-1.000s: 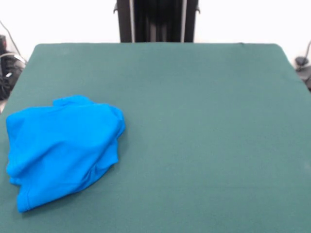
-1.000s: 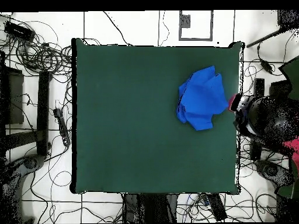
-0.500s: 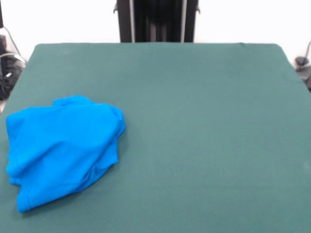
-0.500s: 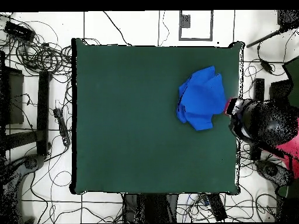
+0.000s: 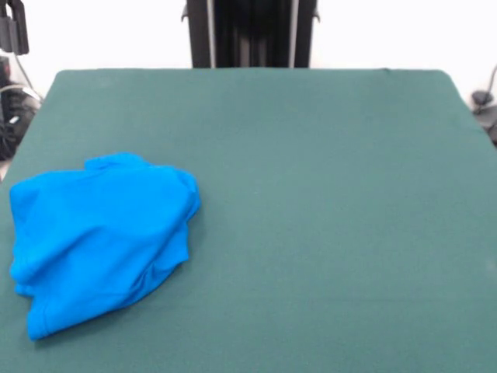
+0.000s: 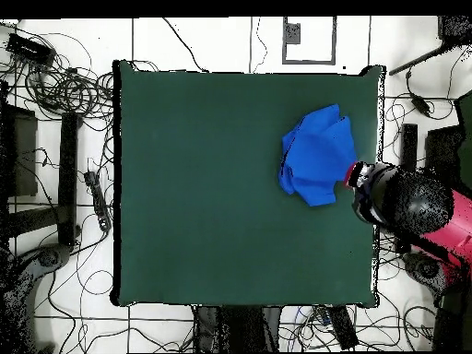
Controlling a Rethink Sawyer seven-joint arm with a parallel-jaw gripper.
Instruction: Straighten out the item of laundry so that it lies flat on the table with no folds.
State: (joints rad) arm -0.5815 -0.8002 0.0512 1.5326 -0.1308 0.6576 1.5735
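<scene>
T-shirt [image 5: 101, 237] — bright blue, crumpled into a rounded heap with overlapping folds, plain fabric showing and no print visible. In the front view it lies on the left part of the bench [image 5: 326, 217], close to the left edge and the near edge; a small lobe of cloth sticks out at its far side, and a hem runs along its lower left corner. In the overhead view the same heap [image 6: 318, 155] sits near the right edge of the dark green bench [image 6: 203, 194], in the upper half of that view.

Robot arm [image 6: 415, 207] — red and black, seen from above beside the right edge of the bench, its black head end just past the shirt's lower right corner and overlapping the bench edge. The gripper [image 5: 12, 27] shows only as a dark part at the top left corner of the front view, clear of the shirt; whether it is spread or pressed together cannot be told.

Cables [image 6: 64, 83] lie on the floor around the bench.
</scene>
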